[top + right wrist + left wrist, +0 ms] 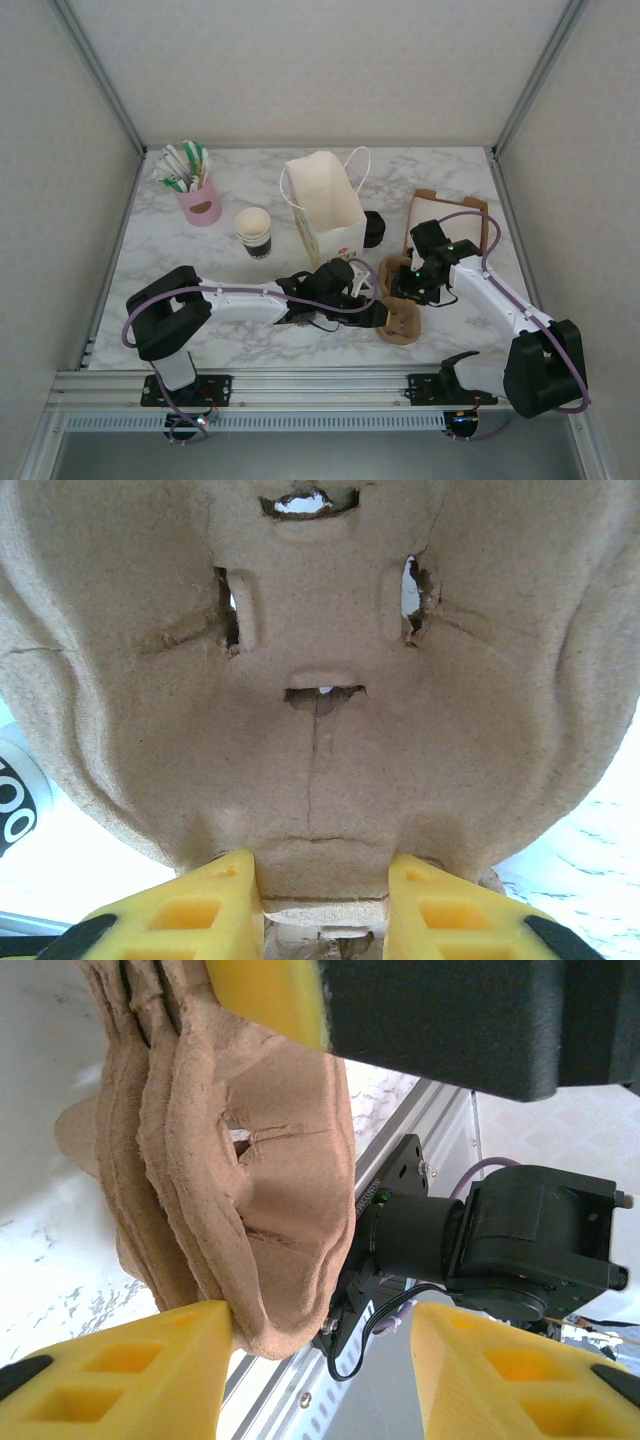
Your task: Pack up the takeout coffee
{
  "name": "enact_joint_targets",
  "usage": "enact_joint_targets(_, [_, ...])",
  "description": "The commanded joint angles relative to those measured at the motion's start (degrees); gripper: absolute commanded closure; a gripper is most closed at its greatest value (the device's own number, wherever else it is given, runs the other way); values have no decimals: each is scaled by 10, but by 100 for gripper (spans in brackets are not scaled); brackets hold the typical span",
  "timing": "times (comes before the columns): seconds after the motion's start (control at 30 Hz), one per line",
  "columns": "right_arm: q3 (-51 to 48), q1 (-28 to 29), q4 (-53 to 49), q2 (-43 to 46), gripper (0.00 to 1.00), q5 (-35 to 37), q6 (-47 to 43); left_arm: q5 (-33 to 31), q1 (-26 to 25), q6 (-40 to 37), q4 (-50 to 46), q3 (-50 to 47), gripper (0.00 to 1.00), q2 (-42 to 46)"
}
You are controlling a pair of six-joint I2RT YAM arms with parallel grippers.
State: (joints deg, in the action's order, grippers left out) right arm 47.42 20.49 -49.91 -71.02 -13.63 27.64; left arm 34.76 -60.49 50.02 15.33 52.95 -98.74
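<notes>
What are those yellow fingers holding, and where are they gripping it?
The right arm's fingers pinch the brown pulp cup carrier at the middle of its rim. The left arm's fingers stand open at another edge of it, clamping nothing.

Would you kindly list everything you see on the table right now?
table: one, white-grey marble, under everything
bag: one, white, open, back centre
cup: one, lidless, cream inside, left of bag
holder: one, pink, back left
sticks: a bunch, green and white, in holder
black item: one, round, right of bag
cardboard: one, brown, flat, back right
carriers: stack, brown pulp, front, right of centre
left gripper: one, yellow fingers, open around carriers' edge
right gripper: one, yellow fingers, shut on carriers' edge
</notes>
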Motion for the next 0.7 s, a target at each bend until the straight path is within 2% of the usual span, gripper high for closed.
enact_joint_targets(0.0, [-7,3,-5,8,71,-36,0,-6,8,7,10,22,49,-11])
enact_joint_targets(0.67, [-8,15,-18,28,71,-32,20,11,20,28,30,20,49,-22])
